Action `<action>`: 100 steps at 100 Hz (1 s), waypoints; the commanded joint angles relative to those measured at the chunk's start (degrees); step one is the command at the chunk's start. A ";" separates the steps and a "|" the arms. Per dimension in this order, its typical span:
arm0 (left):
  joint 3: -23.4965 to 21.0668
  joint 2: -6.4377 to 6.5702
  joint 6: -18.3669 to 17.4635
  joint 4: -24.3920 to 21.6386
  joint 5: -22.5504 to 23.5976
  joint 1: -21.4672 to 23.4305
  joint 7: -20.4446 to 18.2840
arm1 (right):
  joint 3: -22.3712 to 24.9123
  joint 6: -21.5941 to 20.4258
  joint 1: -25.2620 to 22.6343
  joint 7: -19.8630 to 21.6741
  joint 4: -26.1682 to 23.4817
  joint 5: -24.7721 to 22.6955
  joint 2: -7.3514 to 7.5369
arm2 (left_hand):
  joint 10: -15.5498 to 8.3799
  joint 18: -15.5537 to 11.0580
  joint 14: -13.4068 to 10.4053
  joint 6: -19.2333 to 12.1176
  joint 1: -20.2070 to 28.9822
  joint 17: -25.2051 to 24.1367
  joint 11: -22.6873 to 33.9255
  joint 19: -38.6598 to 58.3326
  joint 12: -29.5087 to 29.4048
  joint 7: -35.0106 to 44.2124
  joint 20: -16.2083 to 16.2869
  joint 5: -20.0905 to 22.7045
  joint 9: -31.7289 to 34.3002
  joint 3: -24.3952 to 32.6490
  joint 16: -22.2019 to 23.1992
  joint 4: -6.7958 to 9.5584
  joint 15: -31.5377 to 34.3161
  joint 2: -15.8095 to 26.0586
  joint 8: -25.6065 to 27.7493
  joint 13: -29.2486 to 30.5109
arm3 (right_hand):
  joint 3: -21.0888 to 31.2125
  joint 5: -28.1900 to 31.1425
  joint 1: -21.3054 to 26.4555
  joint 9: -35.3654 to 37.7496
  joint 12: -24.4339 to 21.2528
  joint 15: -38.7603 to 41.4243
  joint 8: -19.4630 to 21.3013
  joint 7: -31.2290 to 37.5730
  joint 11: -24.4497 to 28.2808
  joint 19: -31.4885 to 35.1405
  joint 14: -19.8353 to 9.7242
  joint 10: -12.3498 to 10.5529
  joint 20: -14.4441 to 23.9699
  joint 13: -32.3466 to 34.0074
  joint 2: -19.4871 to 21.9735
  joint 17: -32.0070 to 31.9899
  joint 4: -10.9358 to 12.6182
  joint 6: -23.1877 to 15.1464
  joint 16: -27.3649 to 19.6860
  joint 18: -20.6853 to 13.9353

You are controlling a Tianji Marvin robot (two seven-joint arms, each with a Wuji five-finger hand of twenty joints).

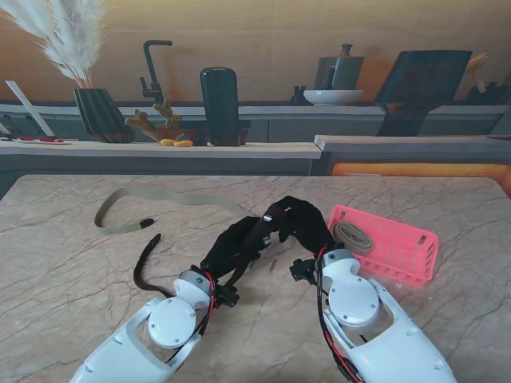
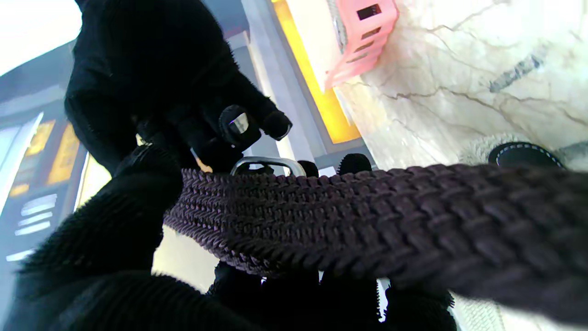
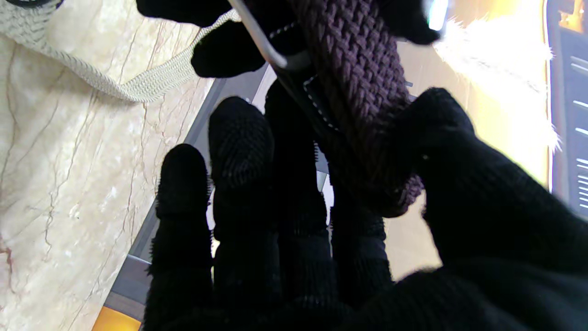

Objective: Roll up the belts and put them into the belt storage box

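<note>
Hands in black gloves meet over the middle of a marble table (image 1: pixel 72 271). Left hand (image 1: pixel 231 243) and right hand (image 1: pixel 297 222) both grip the buckle end of a dark braided belt (image 2: pixel 367 216), its metal buckle (image 2: pixel 268 162) between their fingers. The belt's tail trails on the table to the left. A beige belt (image 1: pixel 172 197) lies loose farther away. To the right sits a pink storage box (image 1: pixel 399 247) holding a rolled beige belt (image 1: pixel 353 236).
</note>
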 commanded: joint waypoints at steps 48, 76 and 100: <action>-1.63 -0.94 4.86 -4.14 -7.41 2.69 -1.31 | -0.03 3.23 -0.26 -3.77 -0.32 1.96 -1.96 | 1.08 -0.73 0.29 -0.12 34.24 6.11 16.42 9.55 10.04 15.43 1.21 9.16 15.59 -24.62 6.77 3.31 19.93 12.51 2.31 14.94 | 4.62 2.13 5.80 0.09 -1.85 2.29 0.99 8.99 1.16 2.39 -2.92 -1.52 0.82 0.02 4.90 -1.32 2.05 -8.57 -0.07 -3.12; -3.41 -1.59 7.80 -7.42 -14.94 4.79 -0.83 | -0.30 1.59 0.41 -1.24 1.18 -2.01 -0.87 | 2.43 1.02 -1.19 2.71 18.71 13.30 22.01 13.64 11.99 17.88 1.48 15.18 22.15 3.88 6.30 1.46 25.97 -0.72 -1.15 22.48 | 2.57 -10.89 -4.31 -19.33 -1.77 -12.06 12.75 -11.68 -3.67 -6.33 -0.55 1.33 -2.60 -16.31 7.56 -9.90 7.79 -1.02 -6.63 0.04; -4.83 -2.50 11.93 -10.39 -21.14 6.59 1.46 | -0.98 -5.66 2.24 -2.57 4.93 -11.43 -0.02 | 2.17 0.48 -0.45 3.87 15.03 13.64 23.62 16.58 11.12 20.05 1.55 15.73 23.51 9.45 5.31 1.33 28.35 -2.17 -1.74 23.65 | -1.61 -25.04 -11.57 -35.03 -3.29 -27.55 14.80 -17.73 -8.39 -13.95 0.87 0.87 -5.10 -27.91 8.07 -14.88 7.87 -1.72 -14.72 -0.19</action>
